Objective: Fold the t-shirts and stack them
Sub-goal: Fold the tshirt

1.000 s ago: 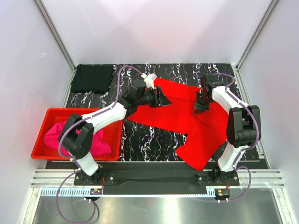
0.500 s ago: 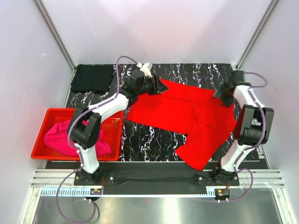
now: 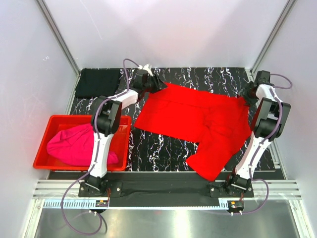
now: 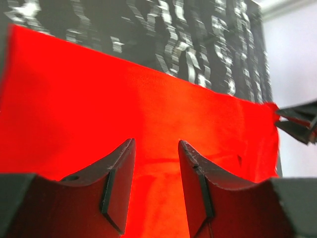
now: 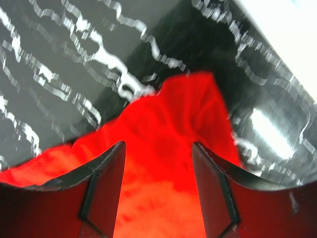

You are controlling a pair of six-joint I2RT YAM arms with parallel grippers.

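The bright red t-shirt (image 3: pixel 198 121) lies spread on the black marbled table (image 3: pixel 198 77), with one part trailing toward the near right edge. My left gripper (image 3: pixel 160 84) is open at the shirt's far left corner. In the left wrist view, red cloth (image 4: pixel 148 94) shows past the open gripper (image 4: pixel 156 143). My right gripper (image 3: pixel 245 96) is open at the far right corner. In the right wrist view, that corner (image 5: pixel 190 99) lies bunched ahead of the gripper (image 5: pixel 158 145). The black t-shirt (image 3: pixel 97 83) lies folded at the far left. The magenta pink t-shirt (image 3: pixel 74 146) is heaped in the bin.
The red plastic bin (image 3: pixel 41 144) stands at the near left of the table. White walls with metal posts close in the table on three sides. My right gripper's fingers (image 4: pixel 297 124) show at the right edge of the left wrist view.
Both grippers have moved outward and farther back, from the middle of the red shirt to its far corners. The shirt's far edge now lies wider and flatter.
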